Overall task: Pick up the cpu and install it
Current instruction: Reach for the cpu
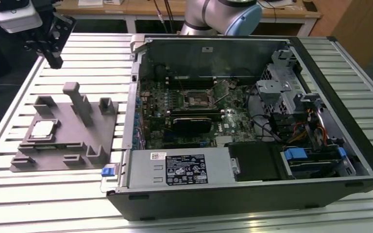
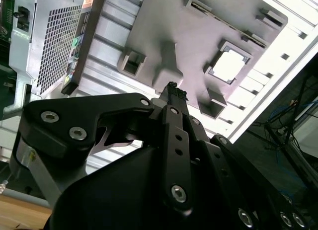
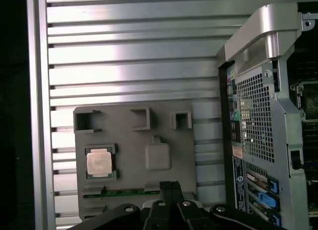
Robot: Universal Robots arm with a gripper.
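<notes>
Silver metal slats make up the worktop [image 1: 50, 204]. On it the cpu [image 1: 42, 128] lies flat, shiny side up, in a square pocket of a grey fixture [image 1: 76, 133]. Both wrist views show the cpu [image 2: 228, 67] [image 3: 99, 163] sitting in that pocket with nothing touching it. The jaws are pressed together and hold nothing. In the exterior view they hang in the air past the far end of the fixture, well apart from the cpu. Just beside the fixture, on the exterior view's right, a black computer case [image 1: 238, 196] lies open. Inside it is a green board with a square socket [image 1: 196, 98] near the middle.
</notes>
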